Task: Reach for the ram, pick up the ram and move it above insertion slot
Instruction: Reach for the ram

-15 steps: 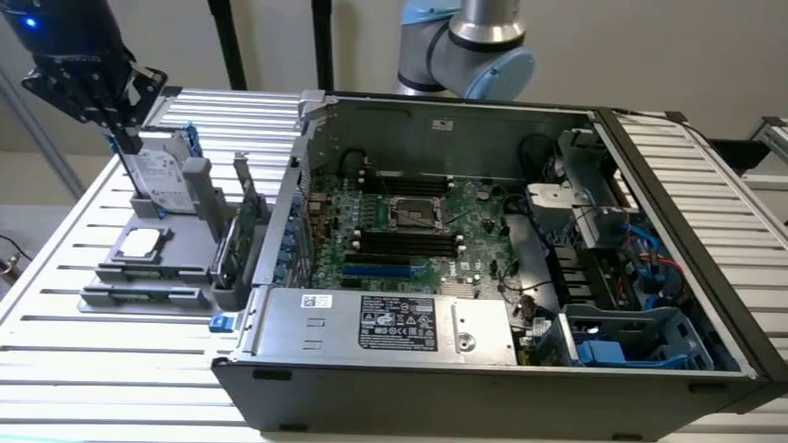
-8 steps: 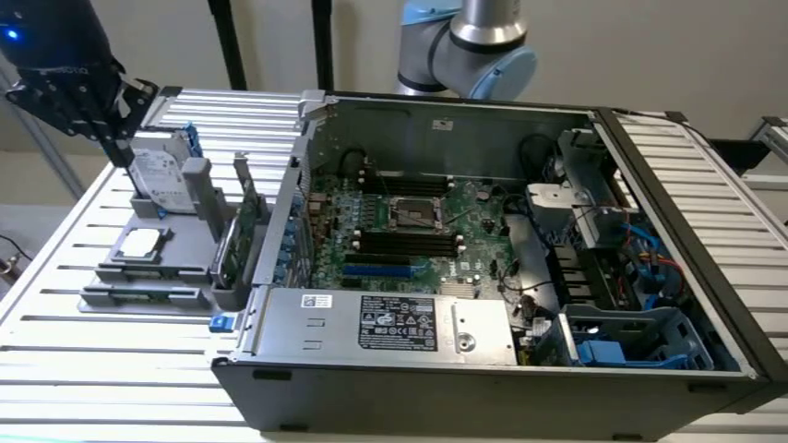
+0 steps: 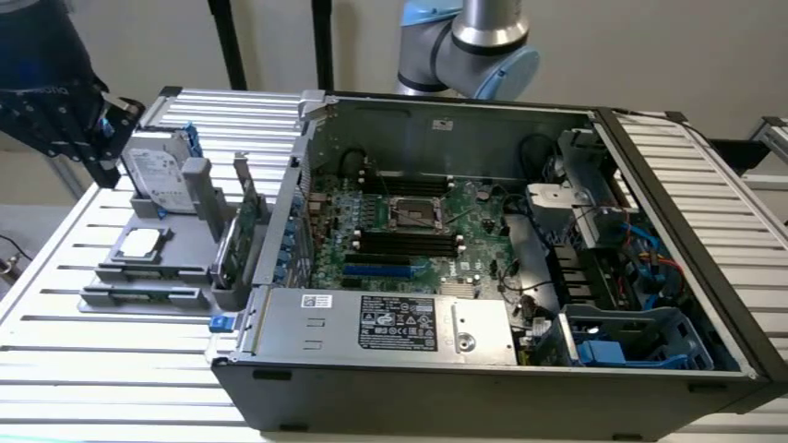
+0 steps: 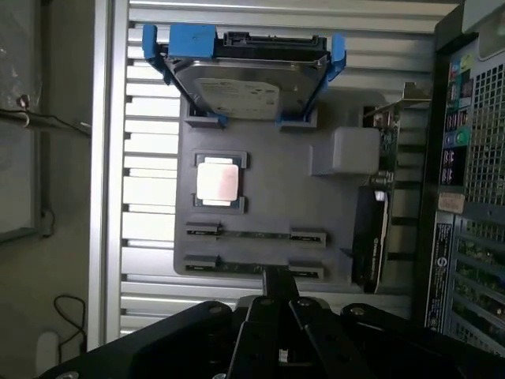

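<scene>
a slatted metal table (image 3: 74, 369) carries 1 open computer case (image 3: 493, 392) and 1 grey parts holder (image 3: 197, 277), perhaps touching.

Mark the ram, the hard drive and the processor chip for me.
the ram (image 3: 139, 294): wrist view, middle of one stick's long edge.
the hard drive (image 4: 248, 93): wrist view, centre of its labelled face.
the processor chip (image 4: 217, 180): wrist view, centre of its metal lid.
</scene>
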`<state>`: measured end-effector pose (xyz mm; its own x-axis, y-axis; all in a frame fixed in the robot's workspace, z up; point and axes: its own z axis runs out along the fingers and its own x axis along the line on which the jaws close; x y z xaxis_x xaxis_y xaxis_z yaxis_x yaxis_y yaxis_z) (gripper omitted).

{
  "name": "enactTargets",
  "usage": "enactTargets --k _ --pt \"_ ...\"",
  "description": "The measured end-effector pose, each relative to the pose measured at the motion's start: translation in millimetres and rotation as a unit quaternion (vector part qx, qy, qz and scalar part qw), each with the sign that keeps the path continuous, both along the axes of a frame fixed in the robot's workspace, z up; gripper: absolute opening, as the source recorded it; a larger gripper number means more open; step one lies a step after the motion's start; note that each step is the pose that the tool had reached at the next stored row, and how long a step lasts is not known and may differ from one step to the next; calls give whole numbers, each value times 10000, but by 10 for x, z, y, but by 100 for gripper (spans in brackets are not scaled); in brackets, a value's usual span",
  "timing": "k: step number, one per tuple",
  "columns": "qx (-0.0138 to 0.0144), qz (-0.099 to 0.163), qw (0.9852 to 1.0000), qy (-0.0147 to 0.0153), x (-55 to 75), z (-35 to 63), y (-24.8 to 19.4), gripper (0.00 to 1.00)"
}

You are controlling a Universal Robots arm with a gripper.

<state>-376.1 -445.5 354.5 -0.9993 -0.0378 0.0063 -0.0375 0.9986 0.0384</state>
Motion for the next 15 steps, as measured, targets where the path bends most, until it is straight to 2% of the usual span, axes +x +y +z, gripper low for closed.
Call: enactTargets --k 1,2,7,11,15 --pt "0 0 10000 2 -1 0 -33 11" --pt "0 0 10000 2 0 -1 -47 11" --pt "1 43 10000 4 -1 -1 -55 11" --pt "0 376 9993 10 -2 -1 -56 11" --pt "0 731 9973 16 -2 -1 -56 11"
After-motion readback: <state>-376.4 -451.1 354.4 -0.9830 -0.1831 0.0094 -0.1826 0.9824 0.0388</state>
